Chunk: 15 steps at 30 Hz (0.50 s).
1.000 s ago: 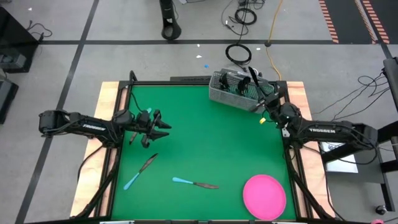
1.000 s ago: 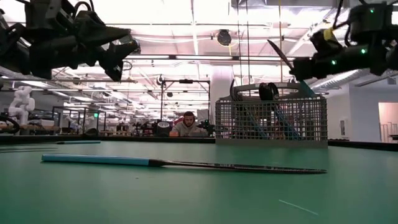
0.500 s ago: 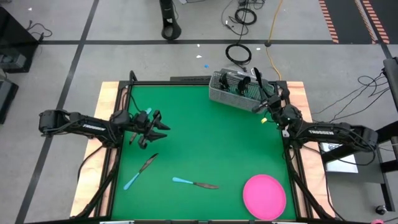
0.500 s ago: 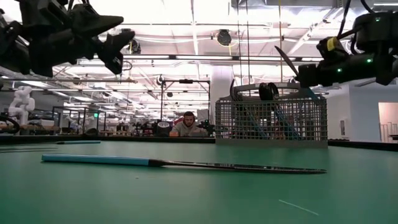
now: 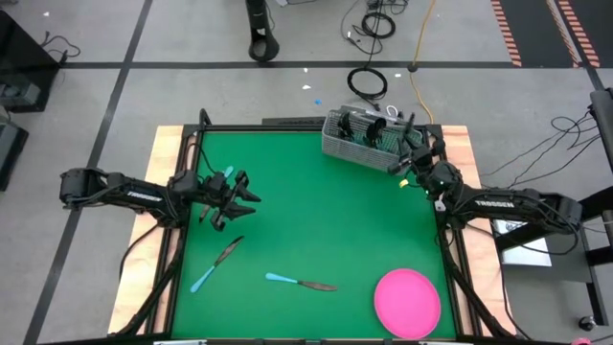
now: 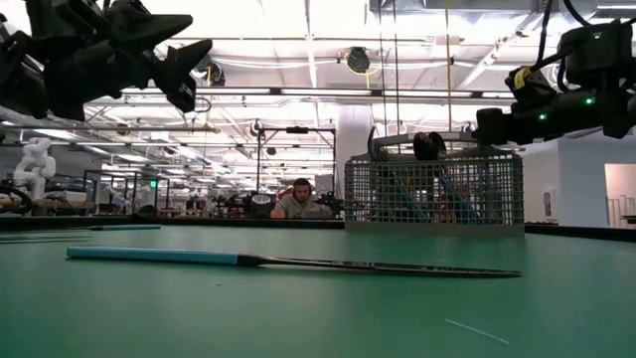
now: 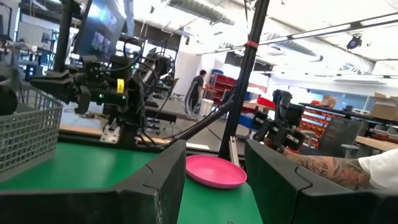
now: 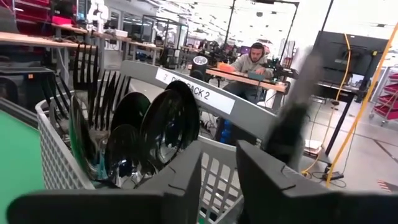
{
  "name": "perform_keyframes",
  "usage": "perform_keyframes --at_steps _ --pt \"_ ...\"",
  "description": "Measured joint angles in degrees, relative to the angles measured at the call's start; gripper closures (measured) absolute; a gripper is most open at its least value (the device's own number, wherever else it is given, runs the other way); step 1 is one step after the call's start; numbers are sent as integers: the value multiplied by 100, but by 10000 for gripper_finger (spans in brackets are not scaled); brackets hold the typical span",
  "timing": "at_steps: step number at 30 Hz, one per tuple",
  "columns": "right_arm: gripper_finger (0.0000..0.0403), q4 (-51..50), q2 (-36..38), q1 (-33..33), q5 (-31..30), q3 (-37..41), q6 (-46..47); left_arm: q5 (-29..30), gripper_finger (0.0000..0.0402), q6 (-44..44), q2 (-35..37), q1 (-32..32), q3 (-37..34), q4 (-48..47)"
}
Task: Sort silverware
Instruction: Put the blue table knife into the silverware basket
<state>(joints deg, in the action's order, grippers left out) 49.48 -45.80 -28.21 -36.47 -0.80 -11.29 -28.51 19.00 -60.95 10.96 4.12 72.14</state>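
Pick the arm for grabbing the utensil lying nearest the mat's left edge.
Left. The left gripper hovers open close to that utensil; the right gripper is far across the mat, at the caddy.

The centre of the green worktop [image 5: 326,220] lies bare, offering open passage between both arms. Obstacles: the grey wire-mesh caddy [image 5: 361,140] at the far edge, the pink round plate [image 5: 407,301] in the near right corner, and two blue-handled knives [image 5: 215,263] [image 5: 300,282] lying flat near the front.
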Motion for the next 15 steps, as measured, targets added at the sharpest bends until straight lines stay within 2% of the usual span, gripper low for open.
perform_keyframes --at_steps 7,15 --pt "292 -5 12 20 37 0 118 -72 236 12 2 -13 0 103" --pt "289 -21 123 293 57 -240 155 -125 236 15 2 -13 0 98"
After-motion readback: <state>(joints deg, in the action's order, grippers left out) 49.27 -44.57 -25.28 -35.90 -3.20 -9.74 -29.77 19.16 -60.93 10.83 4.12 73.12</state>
